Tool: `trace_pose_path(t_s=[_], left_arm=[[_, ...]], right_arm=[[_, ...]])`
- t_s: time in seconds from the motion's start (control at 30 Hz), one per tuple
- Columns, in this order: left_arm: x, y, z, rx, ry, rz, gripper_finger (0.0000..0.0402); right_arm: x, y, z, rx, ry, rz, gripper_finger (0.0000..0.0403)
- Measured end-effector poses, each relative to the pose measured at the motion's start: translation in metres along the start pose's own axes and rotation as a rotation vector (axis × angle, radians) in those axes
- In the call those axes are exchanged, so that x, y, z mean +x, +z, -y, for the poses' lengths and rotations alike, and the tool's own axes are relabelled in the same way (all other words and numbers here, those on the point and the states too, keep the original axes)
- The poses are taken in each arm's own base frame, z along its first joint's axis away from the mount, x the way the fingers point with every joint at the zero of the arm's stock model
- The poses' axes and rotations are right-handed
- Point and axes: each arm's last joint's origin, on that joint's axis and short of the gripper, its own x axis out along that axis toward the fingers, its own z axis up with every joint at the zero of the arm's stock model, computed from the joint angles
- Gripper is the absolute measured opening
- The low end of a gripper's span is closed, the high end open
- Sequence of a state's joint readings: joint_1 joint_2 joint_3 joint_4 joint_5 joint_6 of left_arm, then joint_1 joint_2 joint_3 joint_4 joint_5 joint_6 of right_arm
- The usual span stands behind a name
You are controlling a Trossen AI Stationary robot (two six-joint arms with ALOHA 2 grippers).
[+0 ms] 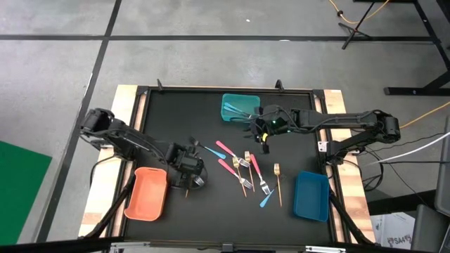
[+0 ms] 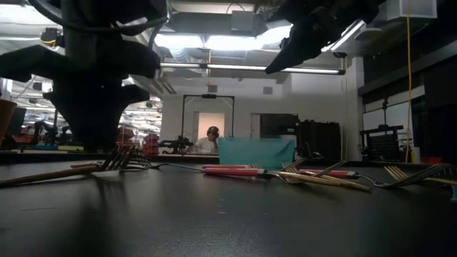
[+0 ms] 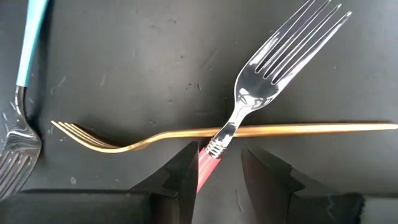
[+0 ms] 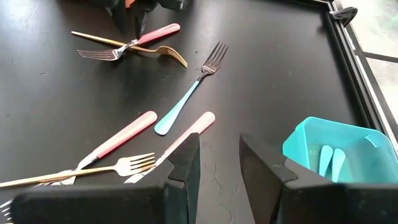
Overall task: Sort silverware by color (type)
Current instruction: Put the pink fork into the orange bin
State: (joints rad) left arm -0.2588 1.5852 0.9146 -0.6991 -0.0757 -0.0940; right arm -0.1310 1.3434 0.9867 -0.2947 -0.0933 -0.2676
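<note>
My left gripper [image 3: 214, 158] points down over the table's near left and stands open, one finger on each side of the pink handle [image 3: 204, 171] of a silver-headed fork [image 3: 280, 56]. That fork lies across a gold fork [image 3: 298, 129]. A light-blue-handled fork [image 3: 28, 50] lies beside them. In the high view my left gripper [image 1: 188, 172] is right of the orange bin. My right gripper [image 4: 217, 152] hovers open near the teal bin [image 4: 348, 140], which holds light-blue handles [image 4: 329, 158]. Several more pink, blue and gold pieces of silverware [image 1: 246, 169] lie mid-table.
An orange bin [image 1: 146, 193] sits at the near left and a blue bin [image 1: 311, 195] at the near right. The teal bin [image 1: 228, 105] stands at the far middle. A raised frame [image 1: 211, 89] borders the black mat. A person [image 2: 212, 135] sits far behind the table.
</note>
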Motion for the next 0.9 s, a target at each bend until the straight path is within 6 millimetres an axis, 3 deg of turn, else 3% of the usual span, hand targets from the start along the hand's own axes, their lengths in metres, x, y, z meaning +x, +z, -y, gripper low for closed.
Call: trace_pose_path(t_s=[0.9], left_arm=[[0.0047, -0.0005, -0.0004, 0.003, 0.017, -0.013, 0.0115]], right_arm=[[0.0, -0.0001, 0.0, 0.0, 0.0, 0.0, 0.0099]])
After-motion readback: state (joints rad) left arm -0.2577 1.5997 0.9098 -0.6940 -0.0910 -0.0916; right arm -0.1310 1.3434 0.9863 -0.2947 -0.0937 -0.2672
